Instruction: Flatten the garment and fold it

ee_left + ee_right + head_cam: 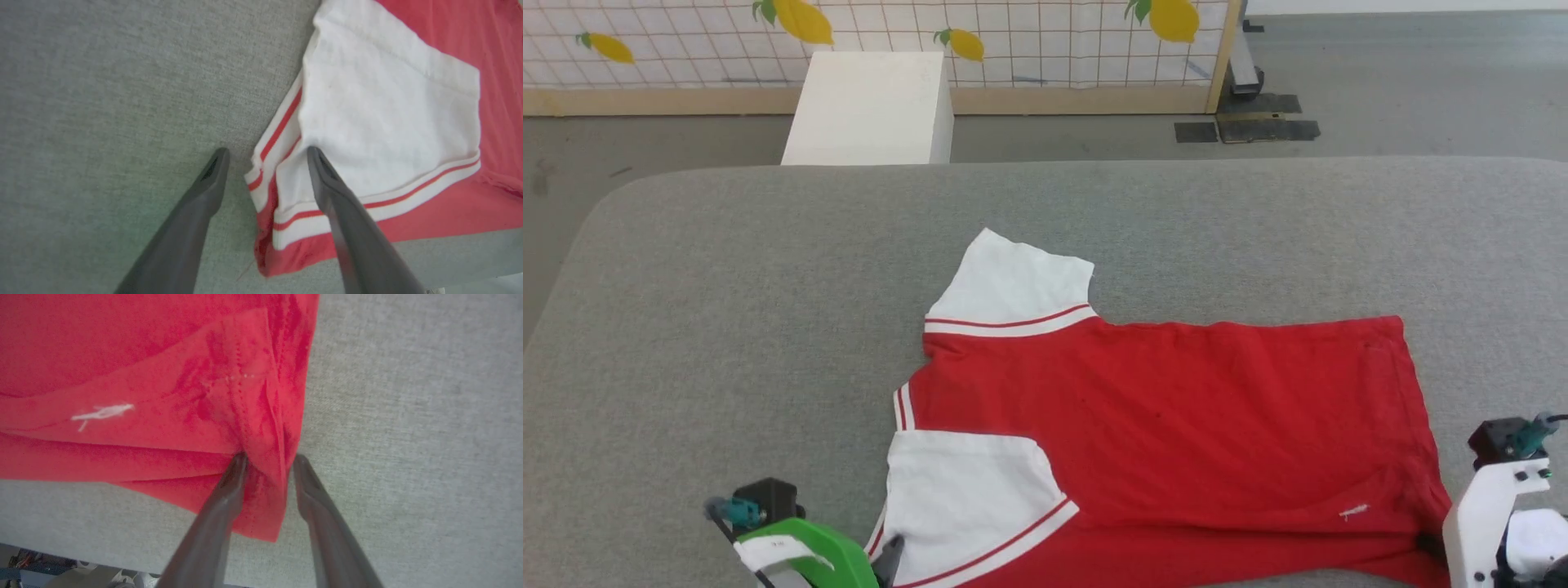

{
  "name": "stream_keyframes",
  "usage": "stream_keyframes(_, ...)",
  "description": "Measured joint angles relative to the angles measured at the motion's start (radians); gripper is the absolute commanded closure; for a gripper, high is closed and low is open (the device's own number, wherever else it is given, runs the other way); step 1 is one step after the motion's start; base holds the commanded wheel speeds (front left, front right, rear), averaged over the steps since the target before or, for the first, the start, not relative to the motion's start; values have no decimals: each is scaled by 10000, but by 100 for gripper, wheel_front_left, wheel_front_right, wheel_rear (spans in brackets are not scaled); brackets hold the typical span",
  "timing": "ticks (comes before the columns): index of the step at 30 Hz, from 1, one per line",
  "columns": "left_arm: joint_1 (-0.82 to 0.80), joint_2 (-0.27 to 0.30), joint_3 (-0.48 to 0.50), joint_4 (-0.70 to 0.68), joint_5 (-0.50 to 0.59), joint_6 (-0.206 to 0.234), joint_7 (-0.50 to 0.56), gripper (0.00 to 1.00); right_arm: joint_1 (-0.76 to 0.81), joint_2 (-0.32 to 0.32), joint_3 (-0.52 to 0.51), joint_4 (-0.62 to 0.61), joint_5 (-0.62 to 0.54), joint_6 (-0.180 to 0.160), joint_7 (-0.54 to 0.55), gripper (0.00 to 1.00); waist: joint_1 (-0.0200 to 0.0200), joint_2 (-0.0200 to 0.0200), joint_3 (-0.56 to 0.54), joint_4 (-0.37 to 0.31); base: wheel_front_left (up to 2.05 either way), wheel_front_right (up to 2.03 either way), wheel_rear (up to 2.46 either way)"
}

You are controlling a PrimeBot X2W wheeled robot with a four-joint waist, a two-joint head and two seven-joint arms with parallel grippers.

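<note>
The left gripper (265,153) hangs with its fingers wide apart, astride the striped cuff of the near sleeve (388,114), gripping nothing. The garment (1176,408) lies spread sideways on the grey table (727,327), neck end left and hem right, close to the near edge. It looks light, limp and prone to sagging, so it is best pinched at hems and corners. At the right, the right gripper (269,457) has its fingers slightly apart around the bunched hem corner (261,506); I cannot tell whether they pinch it. The head view gives the whole layout, while the wrist views give the stacked layers.
</note>
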Motion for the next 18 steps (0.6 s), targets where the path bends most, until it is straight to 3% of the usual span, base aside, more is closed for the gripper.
stream_keyframes(6,-548,495,155,-842,242,48,52,0,-254,69,-550,-629,472,-2,-683,0,0,0,-152,-68,0,0,0)
stream_keyframes(12,-1770,571,347,-1536,763,-50,-437,0,-882,63,-1262,-1697,502,-2,-1590,0,0,0,-200,-154,0,0,0)
stream_keyframes(18,-3217,-35,228,-711,1632,-890,-2499,0,-1632,213,-1590,-2025,105,-4,-3246,0,0,0,83,-238,0,0,0)
